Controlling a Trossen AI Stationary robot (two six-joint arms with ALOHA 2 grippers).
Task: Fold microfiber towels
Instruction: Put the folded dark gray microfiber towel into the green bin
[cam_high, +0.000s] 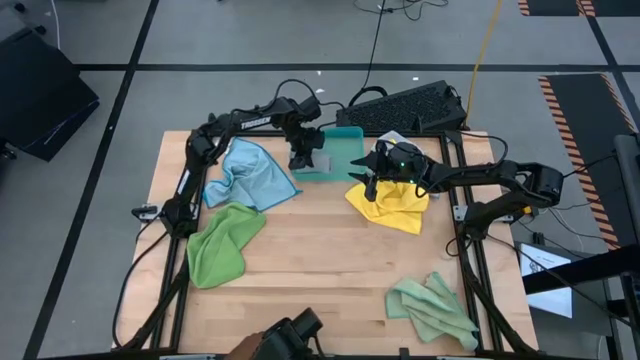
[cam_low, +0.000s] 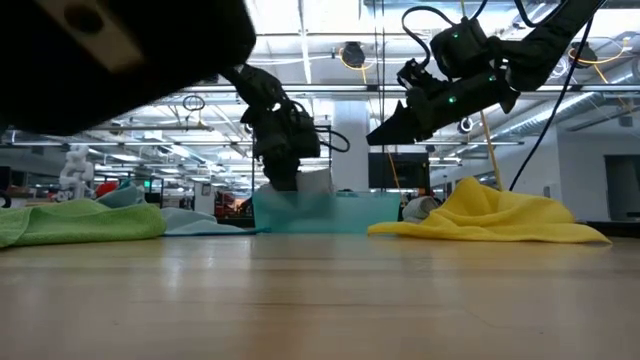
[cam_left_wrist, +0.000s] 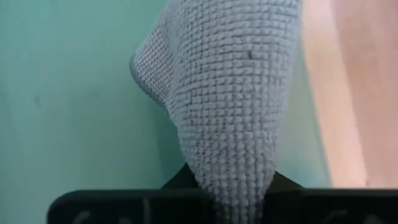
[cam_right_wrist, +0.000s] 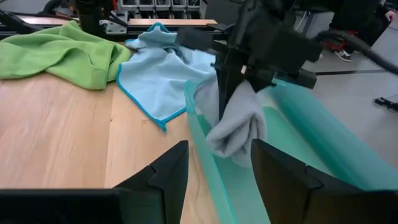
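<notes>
We see left tool (cam_right_wrist: 227, 93) pinching grey towel (cam_right_wrist: 239, 127) over teal tray (cam_right_wrist: 323, 146); right tool (cam_high: 368, 182) spread nearby. Towel looks soft, light, floppy: grab a corner.

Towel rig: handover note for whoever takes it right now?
Left pincer: shut on the grey towel, hanging it over the teal tray.
Right pincer: open, empty, raised over the yellow towel, facing the tray.
On the table: light blue towel, green towel, pale green towel, all crumpled.
Done: none on the table folded; grey one at the tray.
Left: five loose towels.
</notes>
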